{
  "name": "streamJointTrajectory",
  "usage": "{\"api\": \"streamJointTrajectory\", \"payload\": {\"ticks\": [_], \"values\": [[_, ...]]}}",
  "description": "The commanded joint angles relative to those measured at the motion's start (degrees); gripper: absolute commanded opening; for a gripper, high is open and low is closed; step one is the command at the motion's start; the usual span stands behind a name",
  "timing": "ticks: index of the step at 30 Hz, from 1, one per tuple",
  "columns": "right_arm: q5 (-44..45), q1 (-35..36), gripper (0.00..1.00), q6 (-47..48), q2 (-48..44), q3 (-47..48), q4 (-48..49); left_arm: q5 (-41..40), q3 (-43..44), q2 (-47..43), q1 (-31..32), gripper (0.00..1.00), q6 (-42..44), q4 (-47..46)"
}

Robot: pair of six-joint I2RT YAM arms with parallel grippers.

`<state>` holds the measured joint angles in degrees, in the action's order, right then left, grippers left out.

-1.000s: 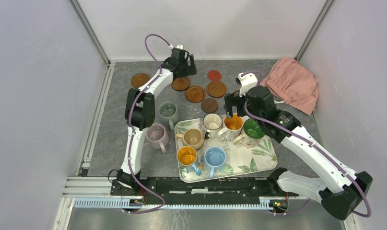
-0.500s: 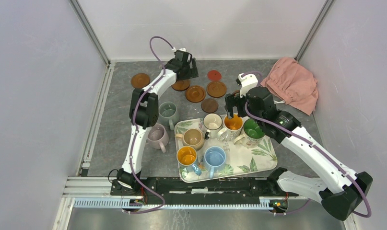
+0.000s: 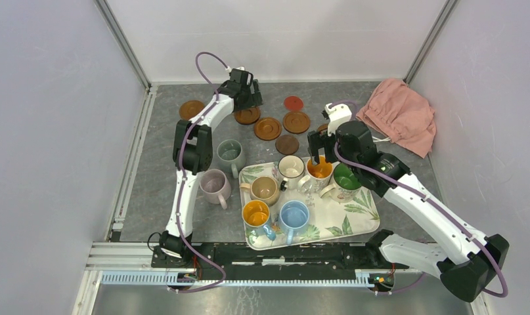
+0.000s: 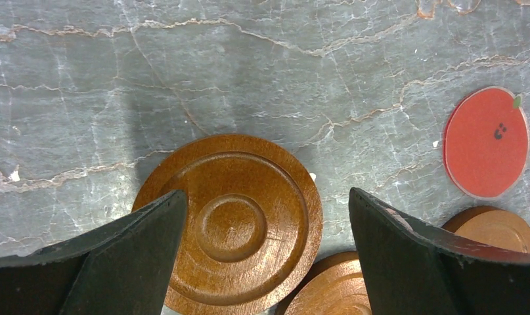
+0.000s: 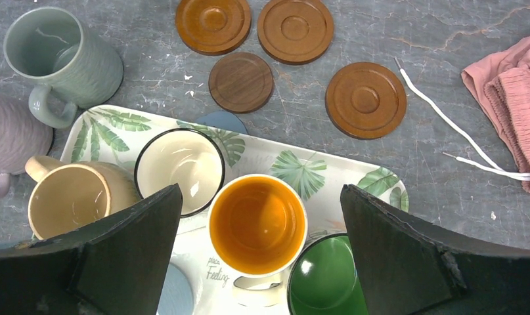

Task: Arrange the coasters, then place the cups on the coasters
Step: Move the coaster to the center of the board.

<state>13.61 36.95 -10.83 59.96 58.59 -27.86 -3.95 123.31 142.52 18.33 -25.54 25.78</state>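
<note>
**Left gripper** (image 4: 265, 197): fingers spread wide, nothing held. They straddle a brown coaster (image 4: 229, 223) lying flat on the table (image 4: 249, 65); no contact is evident. A second brown coaster (image 4: 331, 289) sits close against it at the lower edge, and whether the two overlap cannot be told. A third (image 4: 495, 230) and the red coaster (image 4: 486, 142) lie apart to the right.

**Right gripper** (image 5: 260, 190): fingers spread wide, nothing held. It hovers over the orange cup (image 5: 257, 224) on the tray (image 5: 354, 177), with the cream cup (image 5: 180, 170) and the green cup (image 5: 328, 282) on either side.

**Coasters:** most lie in a loose, uneven cluster on the far side of the table. One coaster (image 3: 192, 109) lies well apart to the left. The grey-blue coaster (image 5: 221, 121) is partly hidden by the tray's far rim. No orderly layout is visible.

**Cups:** six stand crowded on the tray. The grey-green cup (image 3: 230, 155) and the pink cup (image 3: 215, 184) stand on the table just left of it. No cup rests on a coaster.

**Other:** a pink cloth (image 3: 401, 115) lies at the far right.

**Assessment:** the task appears to be at its outset. Arranging the coasters is not done, the grey-blue one likely needs freeing from the tray, and all eight cup placements remain.
</note>
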Motion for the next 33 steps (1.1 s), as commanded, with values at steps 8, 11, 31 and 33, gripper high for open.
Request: {"api": "streamJointTrajectory", "payload": {"ticks": [8, 11, 31, 33], "values": [[-0.4, -0.2, 0.98, -0.6, -0.8, -0.8, 2.0, 3.2, -1.1, 1.6, 0.0, 1.0, 0.2, 0.1], [-0.6, -0.3, 0.98, -0.6, -0.3, -0.8, 2.3, 2.7, -1.3, 0.8, 0.8, 1.0, 1.2, -0.1], [-1.3, -0.2, 0.98, -0.7, 0.7, 0.3, 2.3, -2.1, -0.2, 2.1, 0.7, 1.0, 1.5, 4.1], [-1.2, -0.2, 0.98, -0.6, 0.8, 0.4, 2.4, -1.9, -0.3, 2.1, 0.1, 1.0, 1.4, 4.2]]}}
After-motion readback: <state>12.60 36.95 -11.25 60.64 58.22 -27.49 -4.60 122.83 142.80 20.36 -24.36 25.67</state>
